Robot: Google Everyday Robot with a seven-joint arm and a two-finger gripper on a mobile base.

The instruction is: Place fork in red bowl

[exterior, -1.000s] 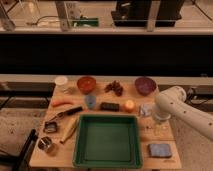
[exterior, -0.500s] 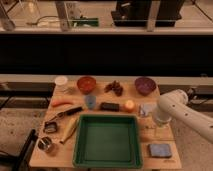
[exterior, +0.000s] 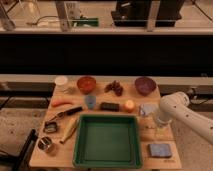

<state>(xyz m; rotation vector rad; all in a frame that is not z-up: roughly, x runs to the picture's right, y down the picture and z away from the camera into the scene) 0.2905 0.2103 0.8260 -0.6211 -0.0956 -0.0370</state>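
Observation:
The red bowl (exterior: pixel 86 83) stands at the back of the wooden table (exterior: pixel 150 134), left of centre, with nothing showing in it. My white arm (exterior: pixel 176 106) reaches in from the right. The gripper (exterior: pixel 160 125) hangs below its wrist over the table's right side, between a silvery packet (exterior: pixel 146 109) and a blue sponge (exterior: pixel 160 150), far from the red bowl. I cannot make out the fork; no thin pale utensil shows. The black-handled utensil (exterior: pixel 67 113) lies at the left.
A green tray (exterior: pixel 106 159) fills the front middle. The back row holds a white cup (exterior: pixel 61 81), a brown cluster (exterior: pixel 115 88) and the purple bowl (exterior: pixel 145 85). A blue cup (exterior: pixel 90 102), black box (exterior: pixel 109 106) and orange fruit (exterior: pixel 129 105) sit mid-table.
The arm's white elbow has shifted a little to the right. The objects on the table have not moved.

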